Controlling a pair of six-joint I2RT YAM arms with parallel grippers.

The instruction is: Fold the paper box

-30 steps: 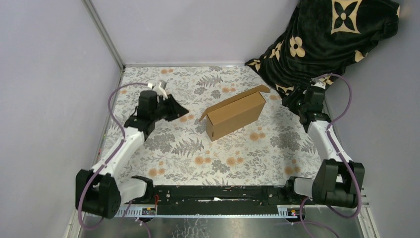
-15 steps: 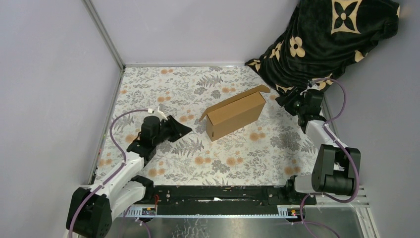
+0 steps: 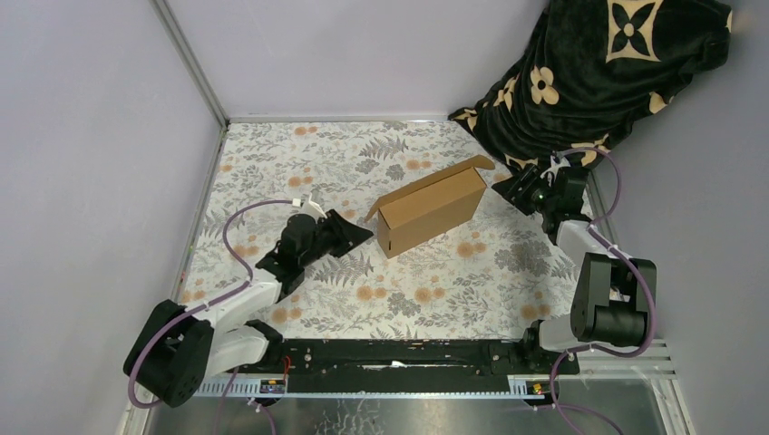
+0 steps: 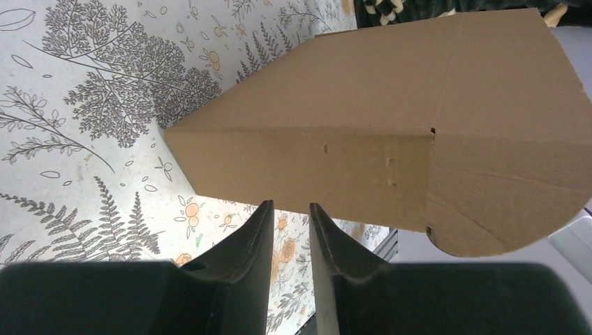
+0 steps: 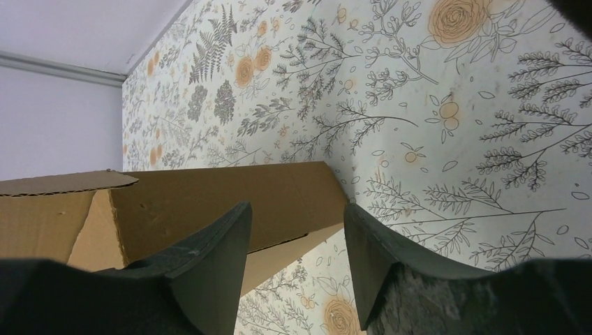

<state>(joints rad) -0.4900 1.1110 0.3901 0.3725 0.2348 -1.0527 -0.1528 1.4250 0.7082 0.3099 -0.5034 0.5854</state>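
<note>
Topside first: seeing the paper box (image 3: 431,210) sitting folded up mid-surface (image 3: 363,154), long axis running from 8 to 2 o'clock. Finding the left end effector (image 3: 358,236) held raised at the box's 8 o'clock, just beside that end, and the right end effector (image 3: 503,186) hanging near the 2 o'clock end, apart from it. Looking through the left wrist: facing the box past fingers (image 4: 244,244) parted only narrowly, gripping nothing. Looking through the right wrist: viewing the box's edge beyond widely spread fingers, holding nothing.
</note>
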